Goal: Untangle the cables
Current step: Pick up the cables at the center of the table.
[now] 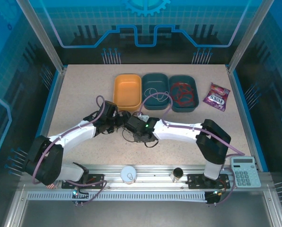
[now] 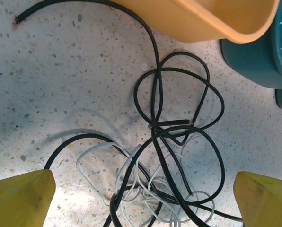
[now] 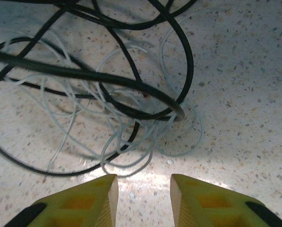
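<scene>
Right tool beside glossy black cable loops over thin white-grey cable

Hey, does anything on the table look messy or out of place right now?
Yes. The black cable and white cable lie knotted together in one heap on the table, near the orange bin. The red cable lies apart in the right bin.

The left arm and right arm reach inward and meet mid-bench over loose black cable. Behind them an orange bin stands beside two teal bins, one holding thin white cable, the other red cable.
</scene>
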